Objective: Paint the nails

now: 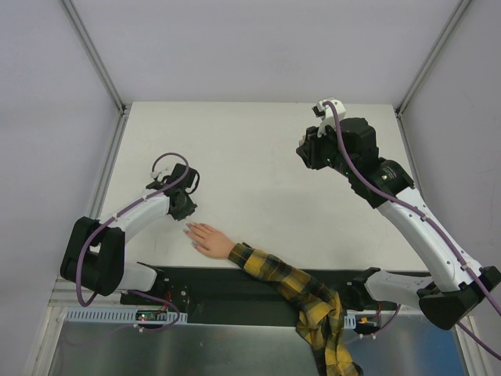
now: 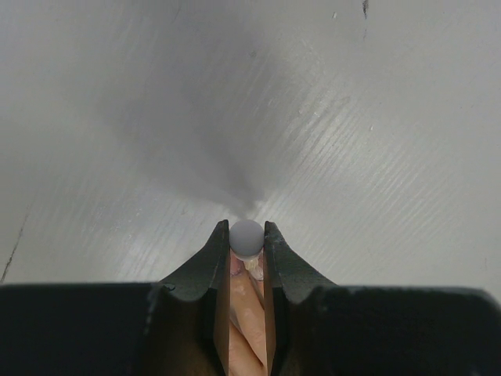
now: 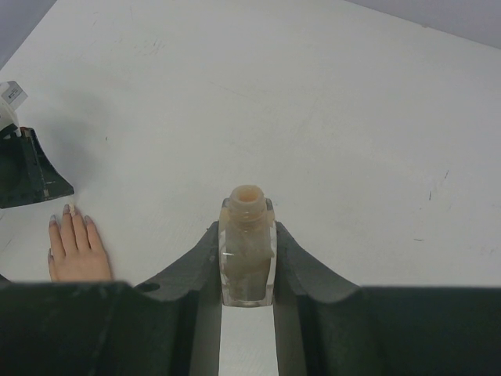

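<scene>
White counter [image 1: 250,157] runs between grey walls. The left pincer [image 1: 186,208], shut tight on a round-tipped stem [image 2: 246,236] that is probably the brush, hangs just beyond the nails [image 1: 189,229] of the hand [image 1: 211,241]. The hand lies flat near the front edge, fingers pointing toward that arm. The right pincer [image 3: 247,223] grips the uncapped bottle [image 3: 247,254], well apart at the back right. To paint well, I judge, the tip should come down lightly on one nail at a time and stroke along the finger. Open room lies ahead and rightward; the left wall and front edge are close, and the sleeve [image 1: 290,282] crosses that edge.
</scene>
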